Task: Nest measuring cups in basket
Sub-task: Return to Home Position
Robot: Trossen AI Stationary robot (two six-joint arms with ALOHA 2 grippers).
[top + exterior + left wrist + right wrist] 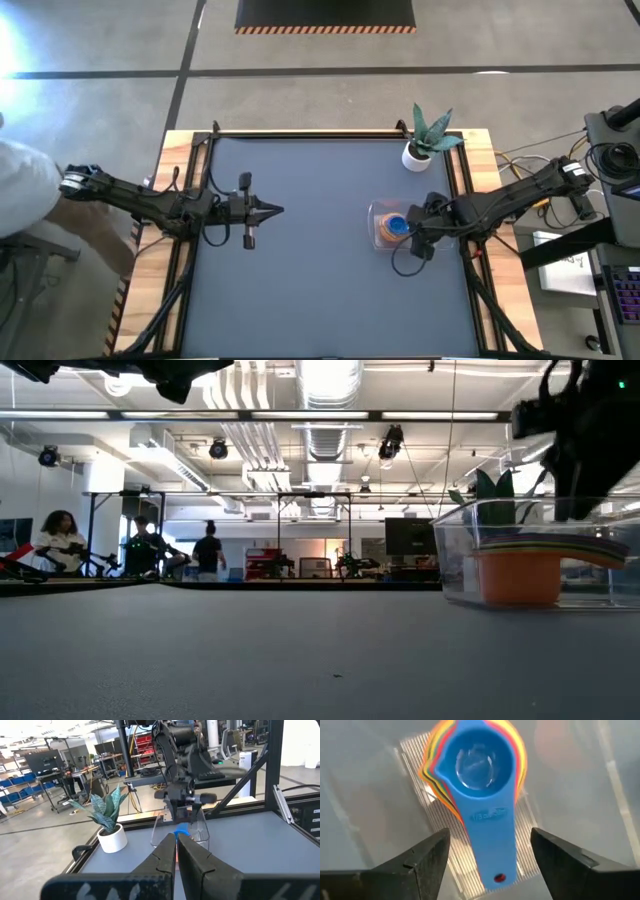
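- Snagging on withdrawal was the main hazard. Your right gripper [490,845] hung directly over the basket [455,560], with one finger on each side of the blue cup [472,762] handle. Any sideways drift or dip could have hooked that handle and tipped the stack.
- Basket displacement was the second hazard. It looked light and sat loose on the table [320,290], so a finger brushing its wall could have dragged it or spilled the contents.
- Clearance was the third. A cable loop [402,266] hung off the right wrist just beside the basket, and the plant pot [417,156] stood near the right forearm. A wide swing home could have caught either.
- Task item: the measuring cups [520,575] sat nested in one stack inside the basket, on the table's right half, with the blue cup on top.
- Right arm pose: it reached in from the right edge with the wrist angled down at the basket. The fingers were spread wide and held nothing, and no contact with the handle was visible. Whether the tips sat below the rim could not be told.
- Left arm pose: it was stretched over the left half, well apart from the basket. Your left gripper [176,842] pointed toward the basket, its fingers drawn nearly together and empty.
- Judgement: placement looked complete. You were advised to rise straight up before any sideways travel.
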